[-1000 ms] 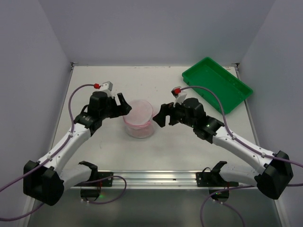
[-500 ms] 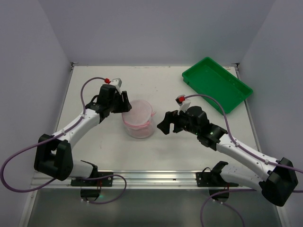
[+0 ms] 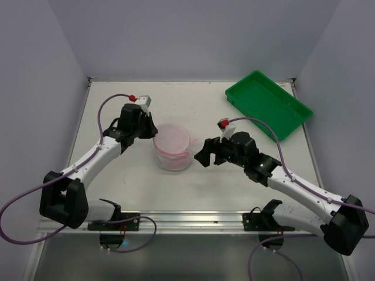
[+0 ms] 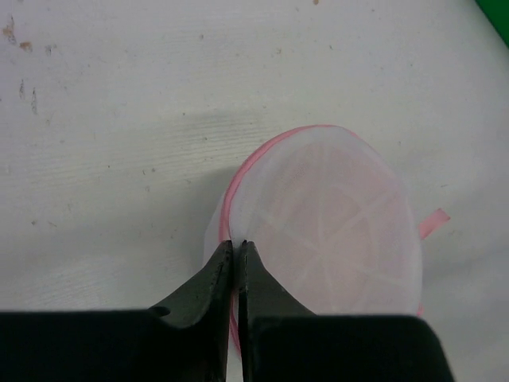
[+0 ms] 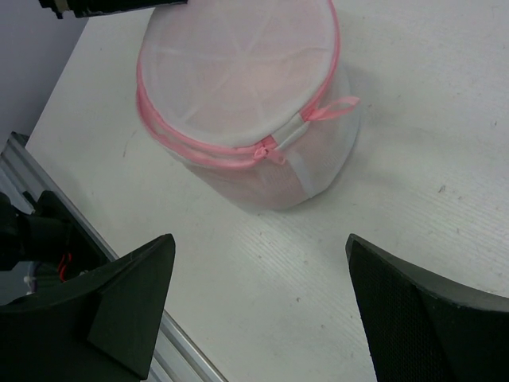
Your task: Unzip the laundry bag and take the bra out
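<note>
The laundry bag [image 3: 172,146] stands upright mid-table, a white mesh drum with pink zip trim, its lid unzipped but still closed. My left gripper [image 3: 152,134] sits at its far-left top edge. In the left wrist view the left gripper [image 4: 236,243] is shut, with the bag's [image 4: 334,231] pink rim pinched between the tips. My right gripper [image 3: 202,153] hangs open to the right of the bag, apart from it. In the right wrist view the right gripper [image 5: 260,239] has only bare table between its fingers, and the bag's [image 5: 238,87] zip pull [image 5: 266,150] faces it. The bra is hidden; only a pink tint shows through the mesh.
A green plastic tray [image 3: 268,103] lies at the back right corner. A pink hanging loop [image 5: 334,107] sticks out of the bag's side. The metal mounting rail [image 3: 187,219] runs along the near edge. Walls close in the table on the left, back and right.
My left gripper moved onto the bag's far-left rim and shut there. My right gripper drew back a little from the bag, still open, then held still.
</note>
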Robot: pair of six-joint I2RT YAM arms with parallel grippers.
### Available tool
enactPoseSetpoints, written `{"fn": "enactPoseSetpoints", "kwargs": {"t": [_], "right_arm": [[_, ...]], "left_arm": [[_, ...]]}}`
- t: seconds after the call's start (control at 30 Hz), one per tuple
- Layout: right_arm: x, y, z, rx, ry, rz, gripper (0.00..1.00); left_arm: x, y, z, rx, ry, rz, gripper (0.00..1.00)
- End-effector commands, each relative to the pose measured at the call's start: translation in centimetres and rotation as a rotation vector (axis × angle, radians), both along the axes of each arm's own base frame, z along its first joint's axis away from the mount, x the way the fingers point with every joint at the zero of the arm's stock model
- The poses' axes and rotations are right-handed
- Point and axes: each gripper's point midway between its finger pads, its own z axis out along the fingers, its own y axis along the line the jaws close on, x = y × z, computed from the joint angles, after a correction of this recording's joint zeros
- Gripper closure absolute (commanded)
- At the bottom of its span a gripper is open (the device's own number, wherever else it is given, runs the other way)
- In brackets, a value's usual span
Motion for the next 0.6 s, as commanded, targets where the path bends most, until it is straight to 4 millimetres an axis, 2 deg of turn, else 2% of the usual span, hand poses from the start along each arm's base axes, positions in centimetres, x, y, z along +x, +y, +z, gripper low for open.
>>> {"fn": "enactPoseSetpoints", "kwargs": {"t": [0.0,0.07,0.17,0.3,0.43,0.47,0.5,0.57], "right_arm": [[0.1,0.1,1.3,0.034,-0.039,-0.005,0.11],[0.0,-0.1,1.5,0.032,-0.047,-0.01,0.11],[0.0,-0.4,1.7,0.033,-0.054,-0.019,0.11],[0.0,-0.9,2.1,0.036,-0.068,-0.041,0.11],[0.1,-2.2,2.8,0.05,-0.101,-0.098,0.1],[0.1,-2.7,2.6,0.048,-0.102,-0.124,0.1],[0.0,-3.2,3.3,0.066,-0.122,-0.14,0.1],[0.1,-4.4,3.0,0.07,-0.122,-0.204,0.1]], "left_arm": [[1.3,0.4,6.2,-0.016,-0.196,-0.009,0.93],[1.0,0.4,8.4,-0.021,-0.248,-0.021,0.95],[0.4,-0.1,10.4,-0.041,-0.295,-0.054,0.96],[-0.4,-1.7,11.9,-0.06,-0.318,-0.114,0.96],[-1.8,-5.5,13.4,-0.097,-0.336,-0.198,0.95],[-1.8,-6.3,13.2,-0.109,-0.319,-0.205,0.94],[-1.8,-7.0,14.0,-0.123,-0.327,-0.214,0.93],[-2.0,-8.8,13.6,-0.146,-0.298,-0.24,0.91]]}}
